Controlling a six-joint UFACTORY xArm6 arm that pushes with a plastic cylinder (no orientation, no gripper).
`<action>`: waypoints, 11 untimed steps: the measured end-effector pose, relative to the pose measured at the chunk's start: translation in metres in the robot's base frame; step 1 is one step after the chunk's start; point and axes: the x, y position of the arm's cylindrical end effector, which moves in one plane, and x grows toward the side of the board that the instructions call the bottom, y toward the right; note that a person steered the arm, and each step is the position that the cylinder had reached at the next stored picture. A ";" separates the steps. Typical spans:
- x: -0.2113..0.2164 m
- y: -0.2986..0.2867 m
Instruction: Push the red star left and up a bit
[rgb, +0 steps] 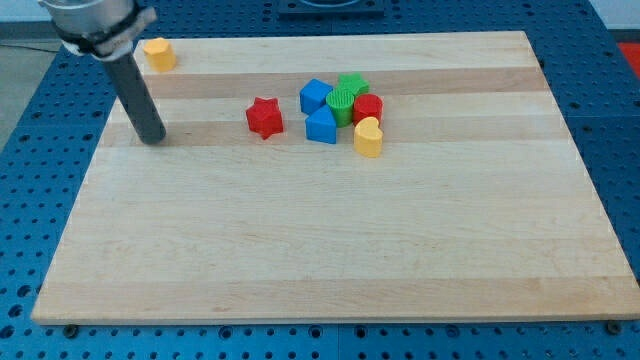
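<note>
The red star (265, 117) lies on the wooden board (330, 240), left of a cluster of blocks in the upper middle. My tip (153, 139) rests on the board at the view's left, well to the left of the red star and slightly lower. The rod rises from it toward the view's top left corner. Nothing touches the red star; a small gap separates it from the cluster.
The cluster holds two blue blocks (316, 96) (322, 126), a green star (351, 85), a green round block (341, 101), a red cylinder (368, 108) and a yellow heart-like block (368, 137). A yellow block (158, 53) sits at the board's top left.
</note>
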 end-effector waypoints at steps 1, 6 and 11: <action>0.034 0.042; -0.051 0.145; -0.033 0.116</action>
